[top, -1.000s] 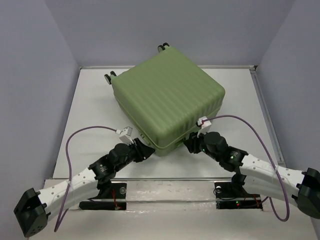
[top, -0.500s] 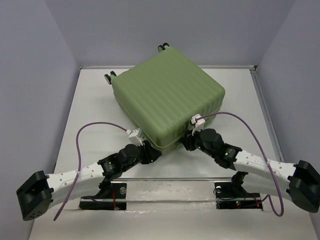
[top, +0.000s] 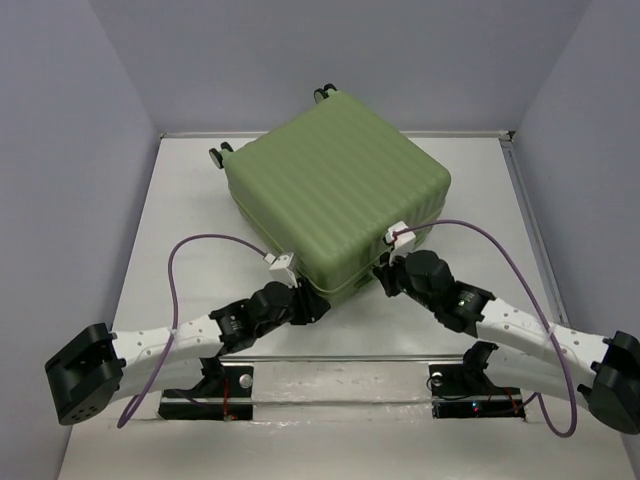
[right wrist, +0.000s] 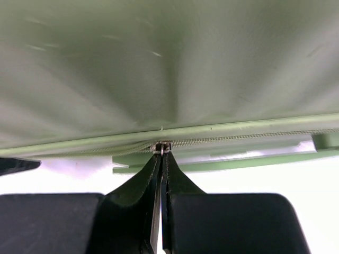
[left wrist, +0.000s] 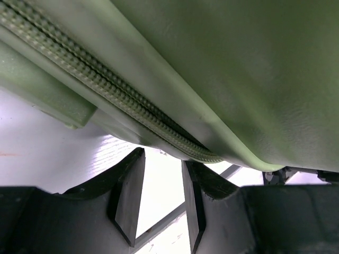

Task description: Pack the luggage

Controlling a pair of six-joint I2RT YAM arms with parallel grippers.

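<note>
Closed luggage point(top: 335, 190), right fingers point(right wrist: 180, 185) clamped on zip pull point(right wrist: 160, 148); left fingers point(left wrist: 130, 196) apart

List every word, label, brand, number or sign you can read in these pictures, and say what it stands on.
None: no text can be read in any view.
The luggage shows a plain ribbed shell, no logo or label.
The zip pull: too small to show any mark.
The white cable clip: too small to tell.
</note>
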